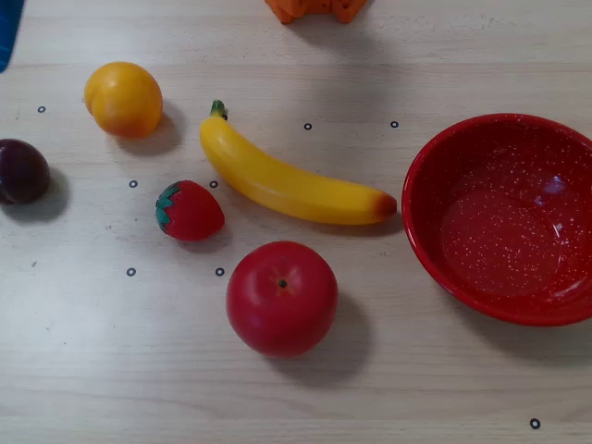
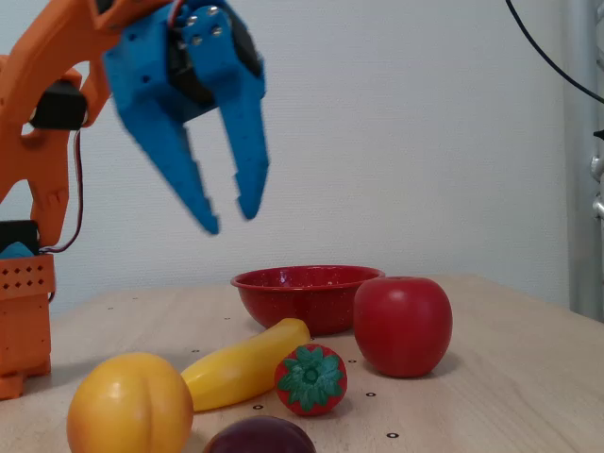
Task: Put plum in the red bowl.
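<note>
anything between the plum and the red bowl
Yes. In the overhead view, the strawberry, banana and apple lie between the plum at the left edge and the red bowl at right.

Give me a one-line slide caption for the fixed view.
Open blue gripper hangs empty above the fruit, with the plum at the front edge and the red bowl behind.
</note>
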{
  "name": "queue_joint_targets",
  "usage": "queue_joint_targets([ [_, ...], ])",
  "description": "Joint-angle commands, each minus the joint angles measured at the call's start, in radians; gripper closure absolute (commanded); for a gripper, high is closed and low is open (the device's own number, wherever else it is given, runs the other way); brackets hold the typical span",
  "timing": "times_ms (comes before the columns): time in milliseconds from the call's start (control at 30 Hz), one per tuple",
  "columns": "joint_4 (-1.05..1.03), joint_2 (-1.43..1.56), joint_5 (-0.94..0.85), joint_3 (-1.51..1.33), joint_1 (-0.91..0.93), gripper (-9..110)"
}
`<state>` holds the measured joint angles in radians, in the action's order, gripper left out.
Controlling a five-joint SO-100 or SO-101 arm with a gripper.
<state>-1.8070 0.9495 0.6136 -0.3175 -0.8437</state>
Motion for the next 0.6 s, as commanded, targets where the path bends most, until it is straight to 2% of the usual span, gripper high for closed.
queue_joint_targets([
  [0, -0.089, 0.029, 0.067, 0.084, -0.051, 92],
  [167, -0.091, -0.017, 0.190, 0.101, -0.107, 73],
  [400, -0.091, -0.094, 0.400, 0.110, -0.138, 55],
  [567, -0.091, -0.147, 0.520, 0.112, -0.156, 48],
])
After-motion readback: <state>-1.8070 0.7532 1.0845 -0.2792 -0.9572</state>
